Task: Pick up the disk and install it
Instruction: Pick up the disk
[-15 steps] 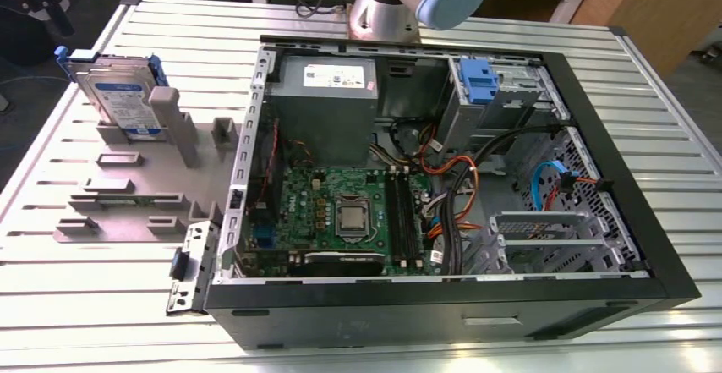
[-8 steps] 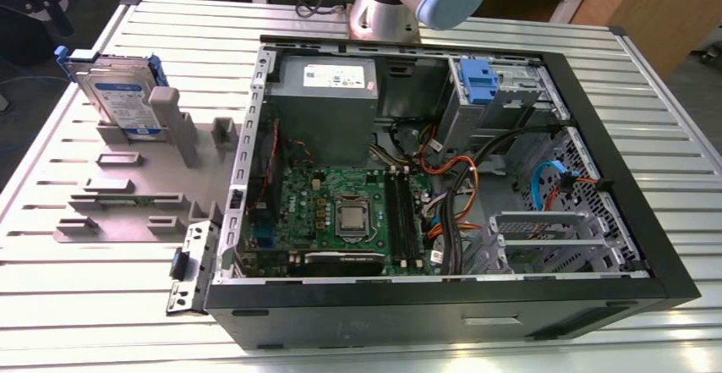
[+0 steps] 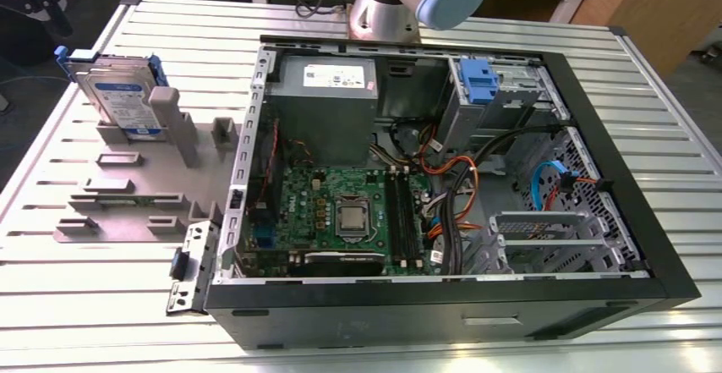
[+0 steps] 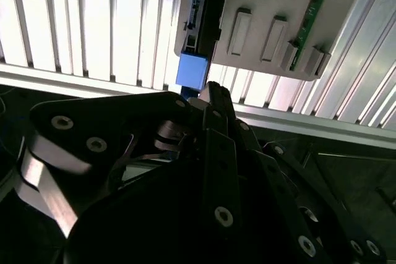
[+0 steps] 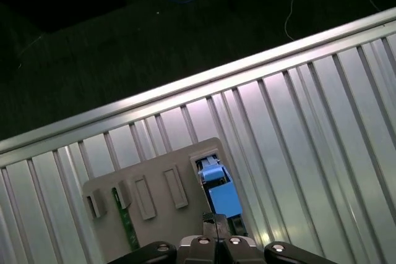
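Observation:
The disk [image 3: 118,94] stands upright in a grey holder [image 3: 124,187] on the slatted table, at the exterior view's left. It is silver with a white-and-blue label and a blue carrier frame. Both wrist views look down on its top edge, with the blue carrier [image 5: 223,197] [image 4: 192,69] sitting in a slot of the holder [image 5: 154,180] [image 4: 272,4]. My gripper [image 5: 213,219] [image 4: 210,91] hangs above the disk's blue end, apart from it, its dark fingers closed together with nothing between them.
An open computer case [image 3: 631,178] lies at the exterior view's right, with a motherboard, cables, a grey power supply [image 3: 327,77] and a blue latch on a drive cage [image 3: 479,81]. A green strip [image 5: 124,227] sits in the holder. Beside the holder the table edge [image 5: 185,88] drops to dark floor.

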You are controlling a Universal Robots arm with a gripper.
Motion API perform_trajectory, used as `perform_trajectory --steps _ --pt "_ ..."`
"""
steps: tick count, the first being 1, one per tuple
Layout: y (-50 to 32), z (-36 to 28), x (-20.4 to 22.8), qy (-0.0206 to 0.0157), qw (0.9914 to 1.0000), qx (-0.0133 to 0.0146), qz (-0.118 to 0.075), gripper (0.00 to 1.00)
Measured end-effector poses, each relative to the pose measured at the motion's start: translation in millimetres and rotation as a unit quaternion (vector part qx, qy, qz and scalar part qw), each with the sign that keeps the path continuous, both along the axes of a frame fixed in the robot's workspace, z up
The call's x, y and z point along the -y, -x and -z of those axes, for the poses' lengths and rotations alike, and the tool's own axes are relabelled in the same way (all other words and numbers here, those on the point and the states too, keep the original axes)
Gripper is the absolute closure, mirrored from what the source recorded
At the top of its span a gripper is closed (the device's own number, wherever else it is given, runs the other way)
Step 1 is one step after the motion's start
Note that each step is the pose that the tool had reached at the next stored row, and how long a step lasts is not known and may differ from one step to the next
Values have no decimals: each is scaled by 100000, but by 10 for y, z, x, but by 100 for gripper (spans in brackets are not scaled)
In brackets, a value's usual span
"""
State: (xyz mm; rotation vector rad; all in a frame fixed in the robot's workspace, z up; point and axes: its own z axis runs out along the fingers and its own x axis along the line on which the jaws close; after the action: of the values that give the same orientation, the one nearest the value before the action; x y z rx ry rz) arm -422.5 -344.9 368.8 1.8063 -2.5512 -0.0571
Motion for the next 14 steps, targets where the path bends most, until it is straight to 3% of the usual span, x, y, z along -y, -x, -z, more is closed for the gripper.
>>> perform_trajectory --steps 4,9,14 --pt "0 4 0 -1 99966 4 -2608 89" --pt "0 8 0 -3 99804 4 -6261 89" --pt "0 12 -12 -1 99722 1 -7449 89"
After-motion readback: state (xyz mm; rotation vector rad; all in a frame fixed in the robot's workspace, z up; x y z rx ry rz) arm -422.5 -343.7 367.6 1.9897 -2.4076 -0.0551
